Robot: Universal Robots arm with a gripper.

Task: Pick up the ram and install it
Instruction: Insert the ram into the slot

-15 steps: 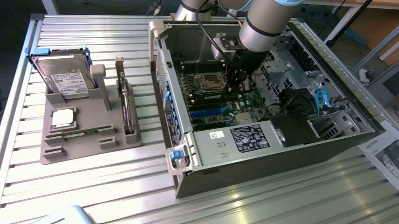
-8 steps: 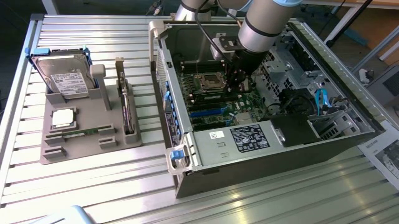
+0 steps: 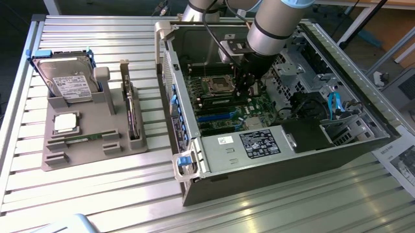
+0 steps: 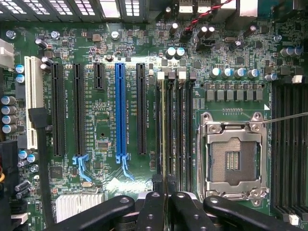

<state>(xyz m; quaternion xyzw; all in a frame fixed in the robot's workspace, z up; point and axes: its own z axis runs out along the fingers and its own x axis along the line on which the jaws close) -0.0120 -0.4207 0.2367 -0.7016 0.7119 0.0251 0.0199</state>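
**Ram on edge in the memory slots, fingers closed on it**

We are working on a ribbed metal table (image 3: 97, 194). At the exterior view's right edge lies a printed sheet (image 3: 403, 162).

An open computer case (image 3: 272, 177) lies on the table. On the exterior view's left, a grey tray (image 3: 91, 124) holds a hard drive (image 3: 68, 80) and a square processor chip (image 3: 66, 122). The arm (image 3: 275, 24) reaches down into the case.

In the wrist view the gripper (image 4: 166, 195) has its fingers drawn close, pinching the ram (image 4: 162, 130). The ram stands on edge in the memory slots, between a black expansion slot (image 4: 141, 108) and the empty processor socket (image 4: 233, 159).

The hard drive's white label, the black label (image 3: 259, 144) on the case and the board's lettering are too small for us to read.
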